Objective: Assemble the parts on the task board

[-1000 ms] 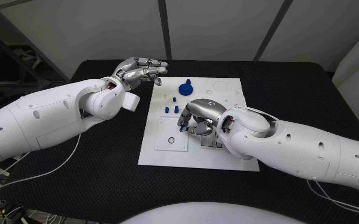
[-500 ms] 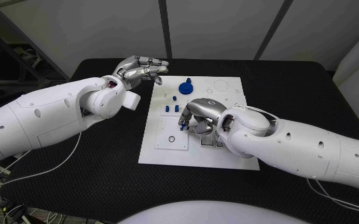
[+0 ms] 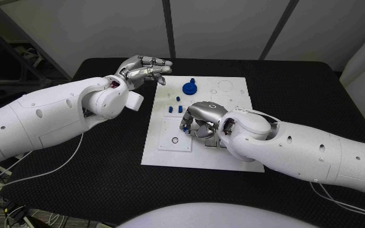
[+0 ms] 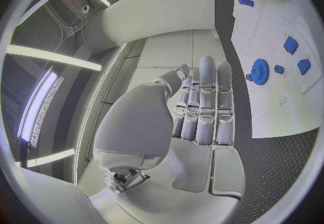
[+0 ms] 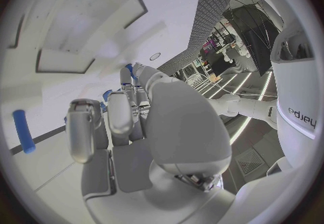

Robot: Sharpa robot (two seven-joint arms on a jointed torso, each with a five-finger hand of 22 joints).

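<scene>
Head view: white task board (image 3: 199,149) flat in the middle of the black table (image 3: 304,96). Left hand (image 3: 144,71) raised just off the board's far left corner, fingers straight and close side by side, holding nothing. Right hand (image 3: 199,121) low over the board's middle, fingers curled down, a small blue part (image 3: 185,129) at the fingertips; impossible to tell whether pinched or only touched. Blue gear (image 3: 189,86) lying flat near the board's far edge, small blue pegs (image 3: 175,110) between gear and right hand.

Left wrist view: left hand (image 4: 202,110) with fingers extended together, empty, beside the task board (image 4: 270,100). Blue gear (image 4: 259,70) and blue pieces (image 4: 291,45) on the board.

Right wrist view: right hand (image 5: 128,116) fingers bent toward the task board (image 5: 47,94), a blue tip (image 5: 129,67) among the fingertips. Blue peg (image 5: 23,130) lying on the board, apart from the hand.
</scene>
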